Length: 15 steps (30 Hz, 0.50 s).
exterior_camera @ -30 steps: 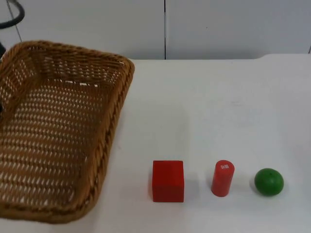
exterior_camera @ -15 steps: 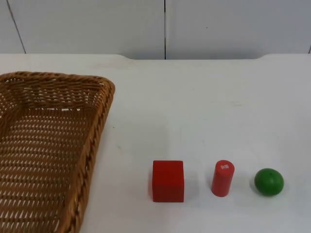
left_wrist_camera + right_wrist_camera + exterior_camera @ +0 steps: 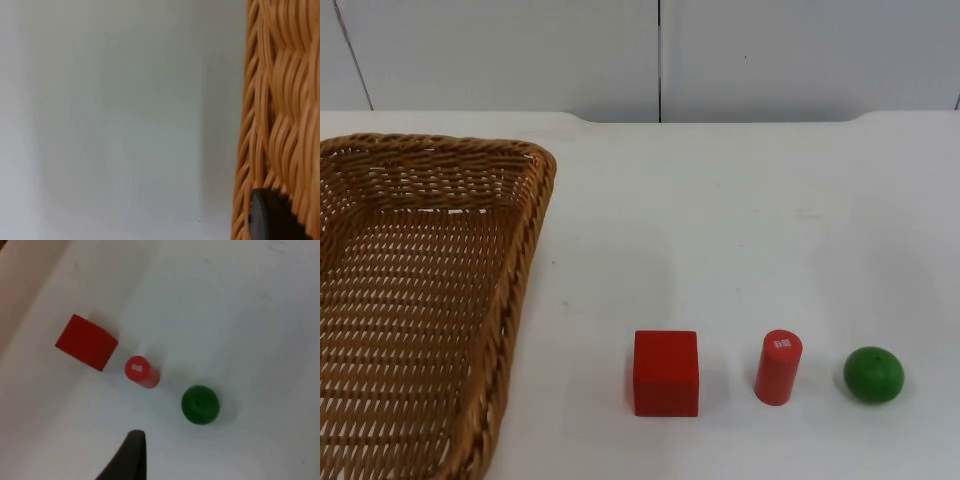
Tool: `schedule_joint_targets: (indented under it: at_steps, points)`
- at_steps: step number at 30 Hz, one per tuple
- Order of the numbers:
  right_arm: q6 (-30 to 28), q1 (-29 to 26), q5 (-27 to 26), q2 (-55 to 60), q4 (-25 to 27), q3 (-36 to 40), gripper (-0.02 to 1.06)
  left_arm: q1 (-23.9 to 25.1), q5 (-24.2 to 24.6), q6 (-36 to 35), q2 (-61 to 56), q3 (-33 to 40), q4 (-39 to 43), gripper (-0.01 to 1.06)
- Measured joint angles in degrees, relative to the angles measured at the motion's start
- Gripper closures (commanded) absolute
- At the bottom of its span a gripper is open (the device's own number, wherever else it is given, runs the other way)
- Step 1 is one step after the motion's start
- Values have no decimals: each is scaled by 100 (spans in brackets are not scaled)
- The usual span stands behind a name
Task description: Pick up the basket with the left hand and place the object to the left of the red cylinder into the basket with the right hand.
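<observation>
The brown wicker basket fills the table's left side in the top view and runs past the picture's left and lower edges. In the left wrist view my left gripper is pressed against the basket's woven rim, shut on it. A red cube stands just left of the upright red cylinder. My right gripper hovers high above the table, nearer than the cylinder and apart from the cube.
A green ball lies to the right of the cylinder, also seen as the green ball from the right wrist. The white table ends at the grey partition wall behind.
The basket, tilted and further right a second ago, has swung left and levelled out. In the last half second its far rim shifted slightly towards the wall. The blocks and ball stayed put.
</observation>
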Motion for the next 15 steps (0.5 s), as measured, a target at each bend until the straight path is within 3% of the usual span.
schedule_joint_targets:
  at_steps: [4,7,8,11,15]
  points:
    - [-312,810,-97,734,-15,-597,7,0,0,0,0,0,0,105]
    - [-377,1657,-153,1594,-488,-1239,8,0,0,0,0,0,0,105]
    - [-377,1657,-153,1594,-488,-1239,8,0,0,0,0,0,0,105]
    - [-550,2477,-143,2668,-1238,-1894,8,0,10,0,0,0,0,105]
    - [-891,2928,-205,3474,-1525,-2260,11,0,10,0,0,0,0,105]
